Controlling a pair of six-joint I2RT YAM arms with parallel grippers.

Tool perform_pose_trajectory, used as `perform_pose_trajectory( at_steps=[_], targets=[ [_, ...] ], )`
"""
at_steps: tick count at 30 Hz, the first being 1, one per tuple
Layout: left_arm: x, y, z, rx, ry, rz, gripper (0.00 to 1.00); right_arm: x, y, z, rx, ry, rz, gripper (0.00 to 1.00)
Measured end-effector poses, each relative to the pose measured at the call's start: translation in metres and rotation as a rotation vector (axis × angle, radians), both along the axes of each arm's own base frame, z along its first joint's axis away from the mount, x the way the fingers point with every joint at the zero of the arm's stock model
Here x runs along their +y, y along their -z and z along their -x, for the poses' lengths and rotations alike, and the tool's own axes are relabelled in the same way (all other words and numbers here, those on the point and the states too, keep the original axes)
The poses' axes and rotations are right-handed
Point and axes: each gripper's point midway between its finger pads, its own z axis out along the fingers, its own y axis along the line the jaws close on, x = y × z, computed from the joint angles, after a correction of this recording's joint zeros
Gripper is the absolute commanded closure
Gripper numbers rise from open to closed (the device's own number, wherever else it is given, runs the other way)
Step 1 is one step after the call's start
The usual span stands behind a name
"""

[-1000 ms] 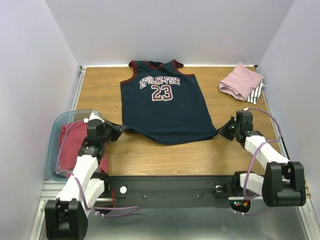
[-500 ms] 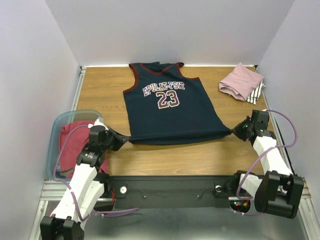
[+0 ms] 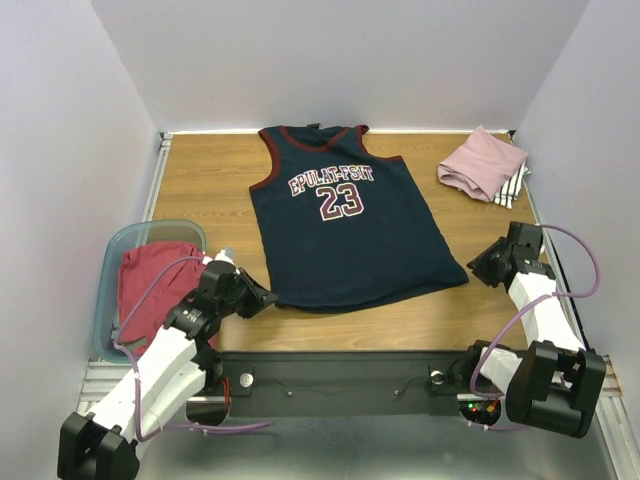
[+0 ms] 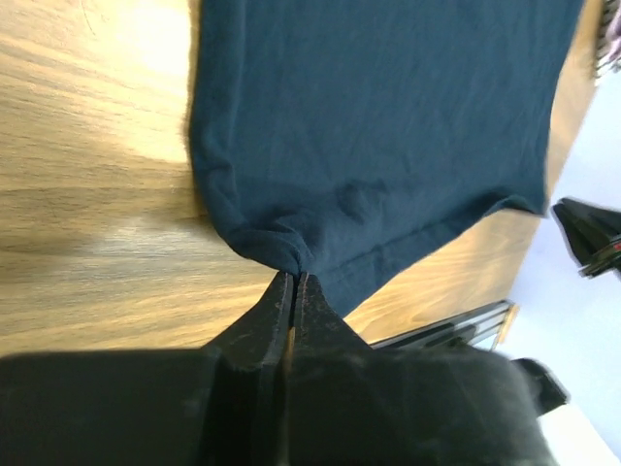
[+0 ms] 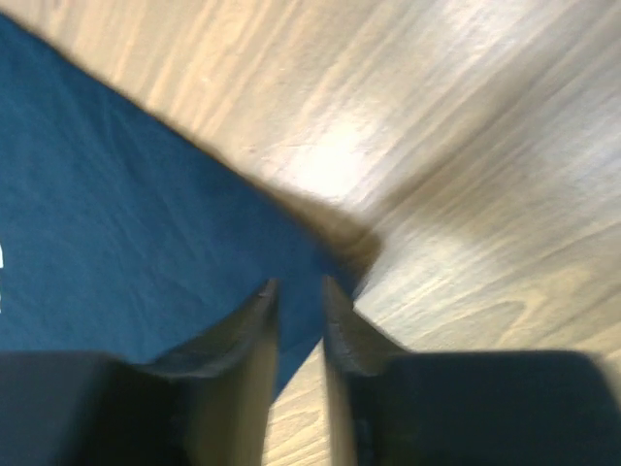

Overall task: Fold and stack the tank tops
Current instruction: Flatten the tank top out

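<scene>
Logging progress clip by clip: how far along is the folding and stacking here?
Done: a dusty pink top lies folded on a striped one at the far right. In hand: the navy jersey is spread flat, unfolded; the left gripper has its fingers shut on a hem corner, the right gripper is at the other, grip unclear. Left: folding it, plus the red cloth in the tub.

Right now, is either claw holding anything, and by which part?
Left gripper pinches the navy jersey by one hem corner. Right gripper sits at the other corner, fingers slightly apart; its hold cannot be told.
</scene>
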Motion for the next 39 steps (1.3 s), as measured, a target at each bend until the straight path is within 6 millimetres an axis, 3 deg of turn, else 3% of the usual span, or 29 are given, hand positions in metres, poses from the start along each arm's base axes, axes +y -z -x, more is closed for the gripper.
perform_pose_trajectory(
  at_steps=[1,2,5,6,12,15,17,19,22,25,28,30,33,36,39],
  targets=[
    [-0.001,0.002,0.001,0.008,0.008,-0.006,0.72,0.0,0.001,0.001,0.006,0.002,0.0,0.54],
    [-0.001,0.004,0.002,0.014,0.016,-0.013,0.66,-0.001,0.002,0.002,0.014,0.005,0.002,0.46],
    [-0.003,0.01,0.005,0.031,0.046,-0.033,0.48,-0.003,0.003,0.005,0.026,0.014,0.01,0.41],
    [-0.004,0.01,0.006,0.027,0.058,-0.032,0.38,-0.003,0.003,0.006,0.027,0.015,0.012,0.4],
    [-0.008,-0.015,0.005,-0.032,0.099,-0.018,0.36,0.003,-0.014,0.002,-0.027,-0.026,0.005,0.39],
    [-0.005,-0.051,-0.01,-0.108,0.078,-0.049,0.36,0.017,-0.031,-0.009,-0.073,-0.086,0.006,0.4],
    [-0.002,-0.084,-0.03,-0.19,0.04,-0.074,0.36,0.044,-0.045,-0.02,-0.112,-0.174,0.008,0.41],
    [0.001,-0.097,-0.048,-0.214,0.006,-0.112,0.36,0.074,-0.054,-0.027,-0.136,-0.26,0.007,0.41],
    [0.007,-0.116,-0.095,-0.243,-0.07,-0.185,0.44,0.154,-0.066,-0.035,-0.162,-0.48,0.02,0.5],
    [0.023,-0.114,-0.157,-0.206,-0.154,-0.261,0.48,0.237,-0.074,-0.028,-0.185,-0.68,0.032,0.61],
    [0.049,-0.09,-0.227,-0.133,-0.238,-0.355,0.49,0.307,-0.071,-0.007,-0.188,-0.843,0.057,0.65],
    [0.063,-0.07,-0.264,-0.097,-0.271,-0.407,0.49,0.343,-0.067,0.01,-0.187,-0.929,0.076,0.66],
    [0.077,-0.044,-0.296,-0.044,-0.28,-0.477,0.49,0.385,-0.059,0.031,-0.188,-1.025,0.102,0.69],
    [0.078,-0.024,-0.318,-0.025,-0.26,-0.525,0.51,0.424,-0.051,0.05,-0.19,-1.111,0.127,0.69],
    [0.078,-0.008,-0.322,-0.001,-0.235,-0.548,0.52,0.452,-0.04,0.068,-0.187,-1.179,0.15,0.69]
  ],
)
